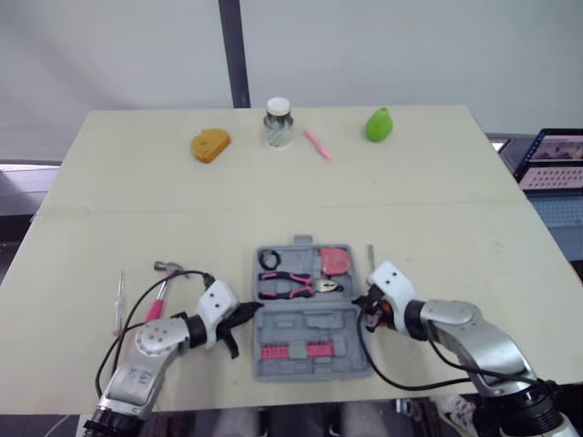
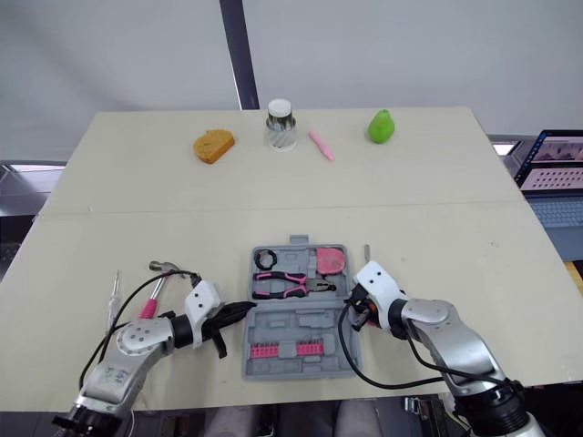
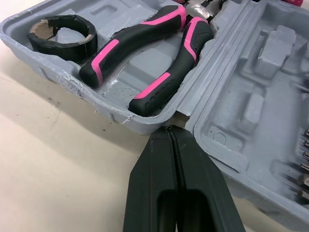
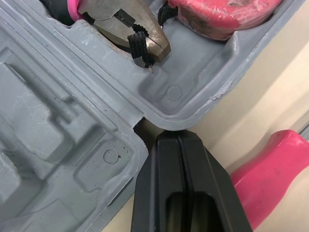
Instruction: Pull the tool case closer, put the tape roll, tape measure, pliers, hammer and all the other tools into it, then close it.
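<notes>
While the grey plastic tool case (image 1: 314,320) lies open near the front edge of the beige counter (image 1: 455,182), the robot's left hand (image 3: 169,130), fingers pressed together, touches the notch between the two halves on the case's left side. The right hand (image 4: 176,133), also pressed together, meets the matching notch on the right, with a pink-handled tool (image 4: 270,159) just beside it. The far half holds black-and-pink pliers (image 1: 290,286), a black tape roll (image 1: 269,259) and a pink tape measure (image 1: 335,260). Left of the case lie a pink-handled hammer (image 1: 157,300) and a slim screwdriver (image 1: 118,305). Along the far edge stand an orange sponge-like block (image 1: 209,145), a white-lidded glass jar (image 1: 278,123), a pink marker (image 1: 318,143) and a green pear-shaped object (image 1: 379,125).
</notes>
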